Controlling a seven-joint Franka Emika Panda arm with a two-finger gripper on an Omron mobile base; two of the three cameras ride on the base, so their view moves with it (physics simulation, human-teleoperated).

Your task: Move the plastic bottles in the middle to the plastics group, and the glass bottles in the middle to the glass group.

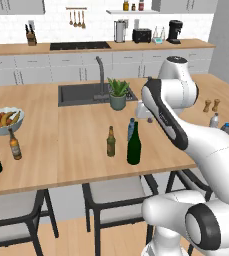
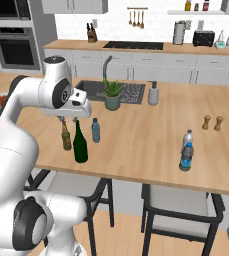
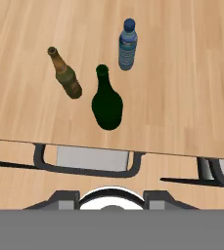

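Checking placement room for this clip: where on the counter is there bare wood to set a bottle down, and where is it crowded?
Bare wood runs between the beer bottle and the fruit bowl, and between the blue bottle and the plastics pair. It is crowded in the middle, where beer bottle, wine bottle and blue bottle stand close together.

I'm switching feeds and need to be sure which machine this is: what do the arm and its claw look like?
A glossy white arm of rounded, tube-like segments with dark grey bands and round dark caps at the joints. The wrist ends in a boxy white hand. The claw has two small dark finger tips. No cables, labels or markings are visible on it.
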